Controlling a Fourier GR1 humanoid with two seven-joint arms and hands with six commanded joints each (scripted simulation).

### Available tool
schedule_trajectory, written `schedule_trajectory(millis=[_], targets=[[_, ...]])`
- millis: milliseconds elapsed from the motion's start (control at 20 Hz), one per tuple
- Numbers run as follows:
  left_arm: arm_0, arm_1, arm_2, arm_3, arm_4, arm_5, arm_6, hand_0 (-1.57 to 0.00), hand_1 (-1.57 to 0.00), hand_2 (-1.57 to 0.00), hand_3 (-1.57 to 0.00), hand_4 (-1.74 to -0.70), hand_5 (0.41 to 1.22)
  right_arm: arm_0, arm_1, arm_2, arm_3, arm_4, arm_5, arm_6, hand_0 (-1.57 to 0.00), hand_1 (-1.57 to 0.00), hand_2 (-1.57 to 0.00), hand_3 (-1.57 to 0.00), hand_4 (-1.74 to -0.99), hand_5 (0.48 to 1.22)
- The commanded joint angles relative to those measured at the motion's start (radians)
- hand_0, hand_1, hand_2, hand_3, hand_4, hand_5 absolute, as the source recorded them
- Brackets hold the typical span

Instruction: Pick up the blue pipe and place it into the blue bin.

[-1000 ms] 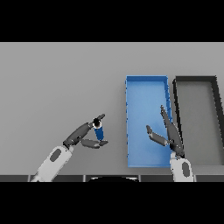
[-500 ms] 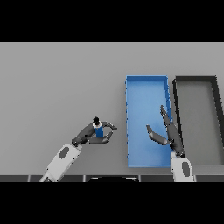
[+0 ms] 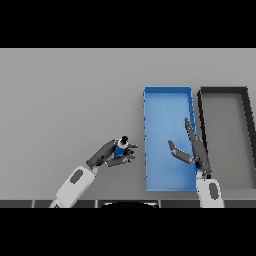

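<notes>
Left hand grips the blue pipe beside the blue bin.

The left hand [image 3: 107, 154] has its fingers and thumb curled round the blue pipe [image 3: 120, 149], whose dark end pokes up past the fingertips, over the grey table [image 3: 65, 100], just left of the blue bin [image 3: 166, 100]. The right hand [image 3: 194, 150] hangs over the bin with fingers straight and thumb spread, holding nothing. A dark bin [image 3: 223, 91] lies beyond its fingers.
</notes>
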Motion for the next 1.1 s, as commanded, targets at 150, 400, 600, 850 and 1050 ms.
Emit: schedule_trajectory(millis=[150, 400, 600, 850, 1050], targets=[[-0.033, -0.022, -0.004, -0.063, 0.015, -0.005, -0.047, -1.52, -1.52, -1.53, -1.45, -1.71, 1.204, 0.004, 0.001, -0.002, 0.012, 0.006, -0.004, -0.023, 0.0, 0.0, 0.0, 0.0, -1.28, 0.663], [-0.067, -0.033, -0.018, -0.162, 0.042, -0.013, 0.043, -1.55, -1.56, -1.56, -1.45, -1.72, 1.215, 0.005, -0.008, 0.005, 0.021, 0.031, -0.008, -0.026, 0.0, 0.0, 0.0, 0.0, -1.275, 0.683], [-0.082, -0.031, -0.032, -0.208, 0.047, -0.02, 0.102, -1.56, -1.56, -1.57, -1.44, -1.73, 1.219, 0.017, -0.003, 0.014, 0.007, 0.03, -0.001, -0.037, 0.0, 0.0, 0.0, 0.0, -1.273, 0.688], [-0.089, -0.037, -0.034, -0.196, 0.038, -0.011, 0.151, -1.57, -1.57, -1.57, -1.44, -1.73, 1.219, 0.003, -0.021, 0.008, 0.009, 0.009, 0.027, -0.029, 0.0, 0.0, 0.0, 0.0, -1.259, 0.688], [-0.088, -0.027, -0.025, -0.184, 0.038, -0.022, 0.133, -1.57, -1.57, -1.57, -1.44, -1.73, 1.22, -0.008, -0.033, -0.003, 0.01, -0.009, 0.039, -0.028, 0.0, 0.0, 0.0, 0.0, -1.229, 0.687]])
